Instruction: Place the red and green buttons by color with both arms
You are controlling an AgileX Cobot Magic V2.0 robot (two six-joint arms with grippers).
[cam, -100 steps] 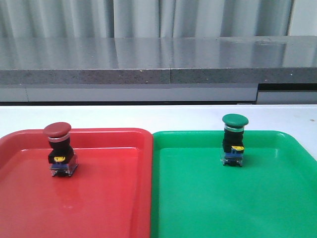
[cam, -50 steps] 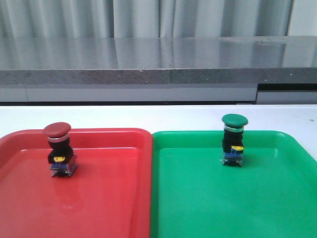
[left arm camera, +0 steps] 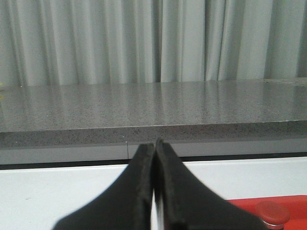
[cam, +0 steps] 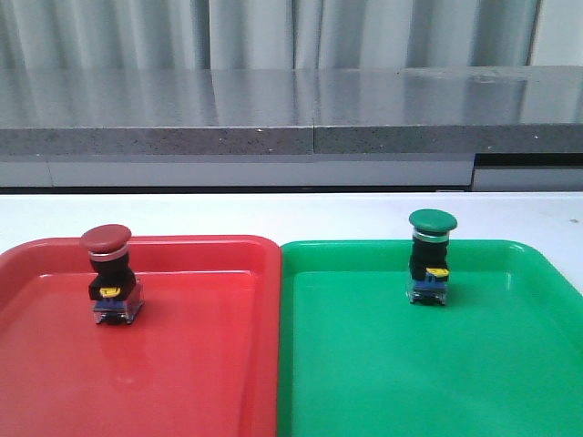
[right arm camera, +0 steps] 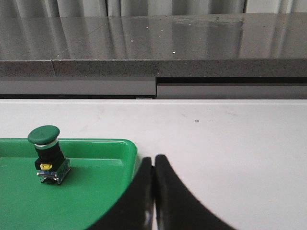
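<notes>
Red button (cam: 111, 273) upright in red tray (cam: 200, 364), frame left; green button (cam: 430, 257) upright in green tray (cam: 474, 364), frame right. Left claw (left arm camera: 154, 191) and right claw (right arm camera: 153, 191) both pinched closed, empty, clear of buttons. Sort looks done.

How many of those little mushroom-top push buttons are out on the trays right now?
2. The red button stands upright in the red tray, toward its far left. The green button stands upright in the green tray, near its far edge. None appears hidden.
</notes>
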